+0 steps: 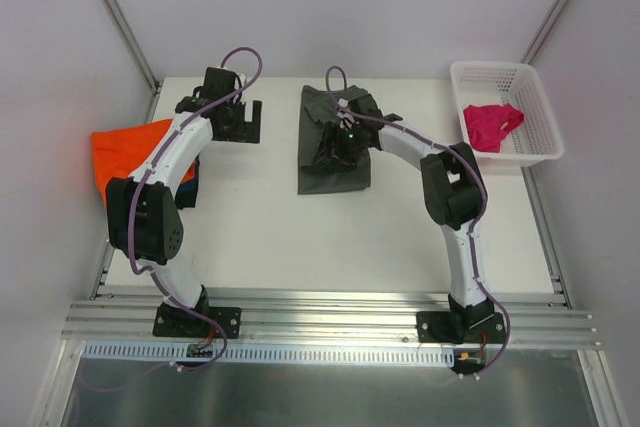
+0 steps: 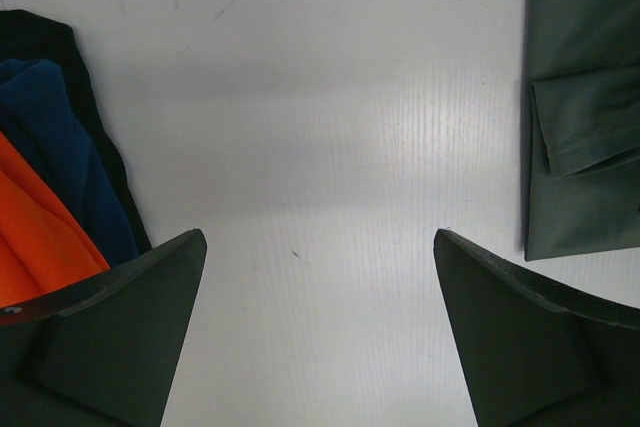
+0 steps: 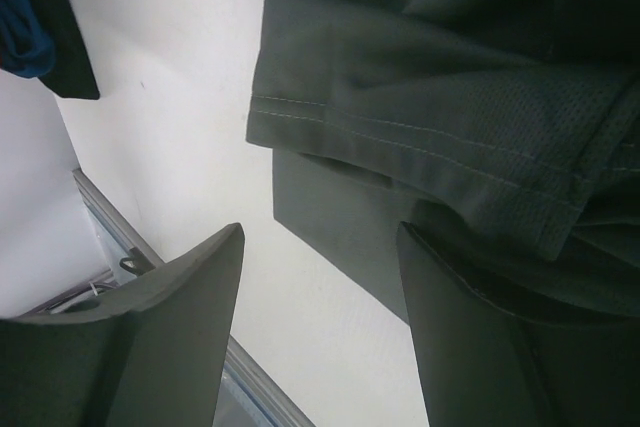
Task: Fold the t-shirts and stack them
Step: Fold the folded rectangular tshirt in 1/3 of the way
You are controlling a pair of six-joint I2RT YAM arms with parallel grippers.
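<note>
White table (image 1: pixel 260 217), magenta shirt (image 1: pixel 490 125) in basket (image 1: pixel 535 112) seen from overhead only

The table (image 1: pixel 300 237) bears a grey t-shirt (image 1: pixel 335 179), a basket (image 1: pixel 500 72) and a shirt pile (image 1: pixel 125 152) (orange topmost).

Bare table (image 2: pixel 320 127) lies between and ahead of the spread jaws of the left gripper (image 2: pixel 320 247). The orange t-shirt (image 2: pixel 30 237) bounds its left, the dark grey t-shirt (image 2: pixel 580 97) its right. The right gripper (image 3: pixel 320 237) straddles that shirt's folded edge, with free table to its left.
</note>
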